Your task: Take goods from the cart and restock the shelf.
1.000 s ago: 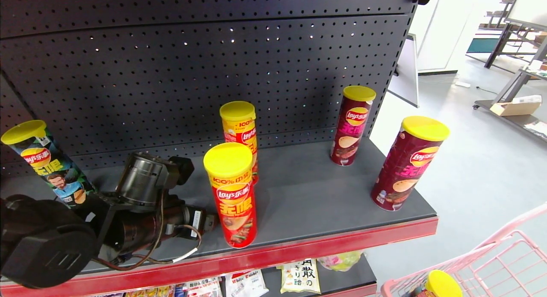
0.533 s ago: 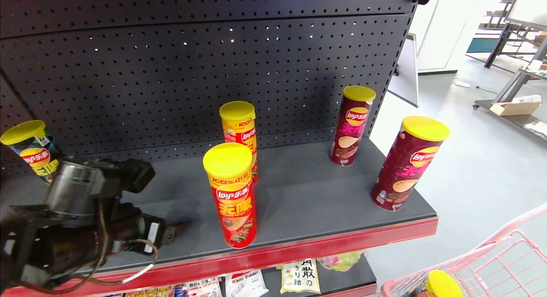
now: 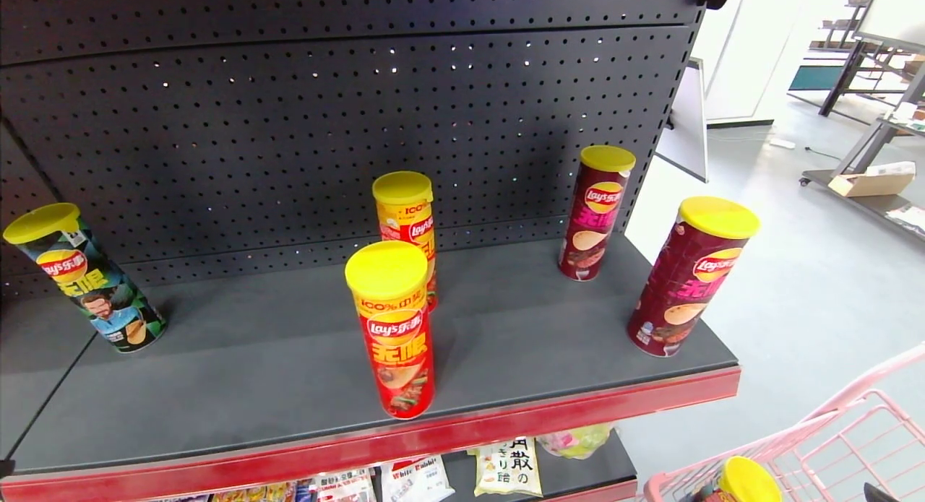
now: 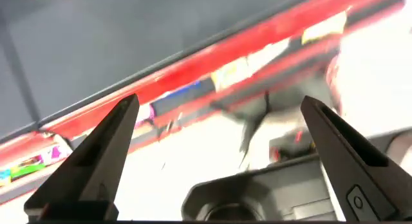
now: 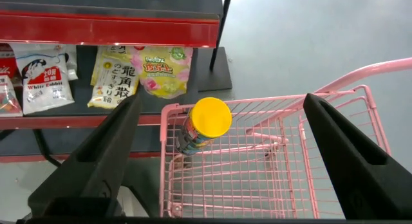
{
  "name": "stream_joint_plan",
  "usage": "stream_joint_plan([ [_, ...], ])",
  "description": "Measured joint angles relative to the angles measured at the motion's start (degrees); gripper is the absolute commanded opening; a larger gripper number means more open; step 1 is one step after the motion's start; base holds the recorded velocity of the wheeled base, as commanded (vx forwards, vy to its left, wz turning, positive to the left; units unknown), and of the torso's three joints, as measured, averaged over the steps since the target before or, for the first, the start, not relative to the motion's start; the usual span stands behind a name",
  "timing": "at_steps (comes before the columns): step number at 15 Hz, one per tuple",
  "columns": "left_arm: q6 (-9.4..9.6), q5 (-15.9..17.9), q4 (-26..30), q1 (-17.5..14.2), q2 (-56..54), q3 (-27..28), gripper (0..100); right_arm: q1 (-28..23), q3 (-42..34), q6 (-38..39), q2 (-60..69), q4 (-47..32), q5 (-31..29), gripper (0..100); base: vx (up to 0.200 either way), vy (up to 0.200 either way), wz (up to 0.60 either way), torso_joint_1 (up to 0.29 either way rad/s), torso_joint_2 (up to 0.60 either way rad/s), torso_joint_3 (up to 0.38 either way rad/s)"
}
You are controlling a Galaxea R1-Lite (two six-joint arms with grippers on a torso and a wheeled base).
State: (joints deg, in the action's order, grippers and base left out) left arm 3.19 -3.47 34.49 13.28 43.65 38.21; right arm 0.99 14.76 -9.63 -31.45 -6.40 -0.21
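Five yellow-lidded chip cans stand on the dark shelf (image 3: pixel 289 357): a green-black can (image 3: pixel 87 282) at the far left, a red can (image 3: pixel 394 336) near the front edge, a second red can (image 3: pixel 407 224) behind it, and two maroon cans (image 3: pixel 596 213) (image 3: pixel 690 282) on the right. One more can (image 5: pixel 205 124) stands upright in the pink cart (image 5: pixel 322 179), its lid also at the head view's lower edge (image 3: pixel 748 480). My right gripper (image 5: pixel 222 98) hovers open above that can, apart from it. My left gripper (image 4: pixel 219 102) is open and empty, off the shelf's red front edge (image 4: pixel 212 53).
Snack bags (image 5: pixel 122 73) lie on the lower shelf beside the cart. A perforated back panel (image 3: pixel 325 126) closes the shelf behind the cans. Bare shelf floor lies between the green-black can and the red cans. Open grey floor (image 3: pixel 795 285) is to the right.
My left arm has pulled back leftward off the shelf and left the head view, uncovering the green-black can. The cans have not moved.
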Motion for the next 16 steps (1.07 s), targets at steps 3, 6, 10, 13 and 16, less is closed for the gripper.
stream_joint_plan([
  [3, -0.22, -0.93, -6.57, -1.24, -4.19, -2.24, 100, -0.26, 0.26, -0.40, -1.10, -0.16, -0.04, 100, 0.000, 0.000, 0.00, 0.000, 0.00, 0.000],
  [6, -0.07, -1.10, -9.83, -1.38, -6.01, -5.16, 100, -0.33, 0.06, -0.73, -1.40, -0.40, -0.88, 100, -0.067, 0.000, 0.00, 0.001, 0.00, 0.002],
  [10, -0.11, -1.30, -9.83, -1.49, -6.92, -6.07, 100, -0.30, -0.21, -1.54, -1.45, -0.49, -1.56, 100, -0.200, 0.000, 0.00, 0.005, 0.00, 0.000],
  [13, -0.07, -1.34, -9.94, -1.49, -7.39, -6.68, 100, -0.30, -0.57, -1.58, -1.45, -0.49, -1.57, 100, -0.200, 0.000, 0.00, -0.006, 0.00, 0.002],
  [16, 0.00, -1.50, -9.97, -1.49, -8.27, -7.64, 100, -0.33, -1.05, -1.63, -1.45, -0.46, -1.56, 100, 0.000, 0.000, 0.00, 0.000, 0.00, 0.000],
])
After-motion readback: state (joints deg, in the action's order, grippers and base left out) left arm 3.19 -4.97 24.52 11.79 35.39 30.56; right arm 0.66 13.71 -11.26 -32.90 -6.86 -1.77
